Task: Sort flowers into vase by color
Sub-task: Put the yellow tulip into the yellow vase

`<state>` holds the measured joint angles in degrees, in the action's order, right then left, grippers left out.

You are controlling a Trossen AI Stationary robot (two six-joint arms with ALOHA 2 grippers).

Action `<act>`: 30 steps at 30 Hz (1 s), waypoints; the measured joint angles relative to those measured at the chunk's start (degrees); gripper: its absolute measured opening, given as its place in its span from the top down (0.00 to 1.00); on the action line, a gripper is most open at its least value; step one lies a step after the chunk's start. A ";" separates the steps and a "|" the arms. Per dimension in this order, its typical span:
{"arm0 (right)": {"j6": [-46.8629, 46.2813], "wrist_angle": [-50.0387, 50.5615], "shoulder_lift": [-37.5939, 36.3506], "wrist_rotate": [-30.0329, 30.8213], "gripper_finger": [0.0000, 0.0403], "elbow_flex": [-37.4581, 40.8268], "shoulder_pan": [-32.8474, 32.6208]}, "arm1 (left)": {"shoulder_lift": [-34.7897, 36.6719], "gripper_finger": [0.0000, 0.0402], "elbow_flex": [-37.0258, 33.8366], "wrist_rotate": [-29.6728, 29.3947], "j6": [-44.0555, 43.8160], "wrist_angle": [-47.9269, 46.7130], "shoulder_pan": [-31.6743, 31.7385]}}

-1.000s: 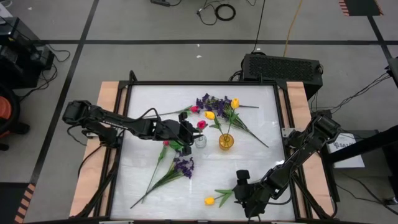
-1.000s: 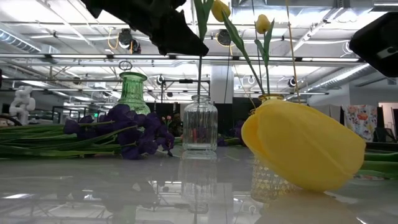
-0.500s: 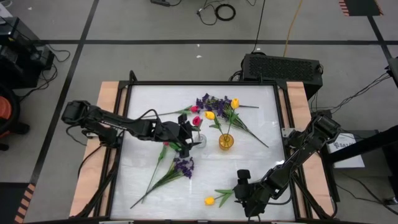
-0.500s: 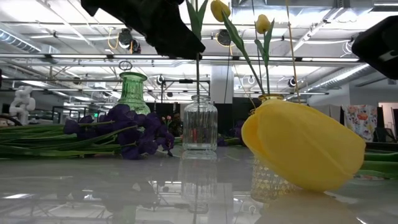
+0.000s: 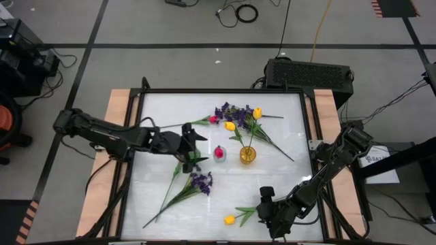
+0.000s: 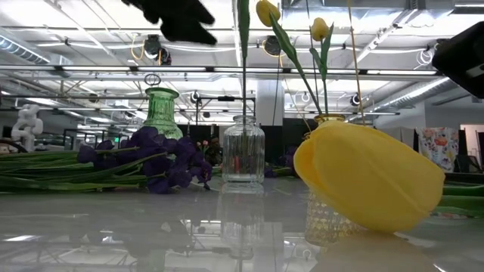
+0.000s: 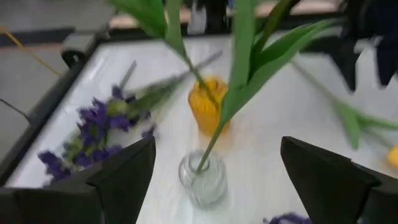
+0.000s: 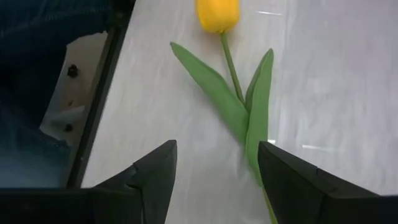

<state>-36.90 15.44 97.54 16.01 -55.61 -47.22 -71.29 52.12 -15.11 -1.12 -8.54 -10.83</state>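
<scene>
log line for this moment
left tool: open, clear of pink tulip in clear vase | right tool: open over yellow tulip

We find no text, label, brand, number or sign that can be read in any view. A white sheet [image 5: 379, 158] beside the right arm's base, off the right edge of the surface, carries small dark print, too small for us to make out. Nothing on the vases, flowers, arms or floor bears legible marking.
</scene>
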 joint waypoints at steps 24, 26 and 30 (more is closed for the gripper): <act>2.93 1.81 3.63 -1.54 0.51 -0.01 3.43 | 4.46 0.12 0.00 -7.14 3.01 4.62 -9.19; 2.82 3.68 3.63 -2.74 0.54 0.00 4.26 | 4.46 0.12 0.00 -7.59 3.01 4.64 -9.68; 1.20 6.91 3.63 -4.69 0.61 -0.01 5.37 | 4.46 0.12 0.00 -7.74 3.00 4.62 -10.46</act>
<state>-35.71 22.35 101.16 11.32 -55.63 -41.85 -66.83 52.12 -22.84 1.88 -3.92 -21.29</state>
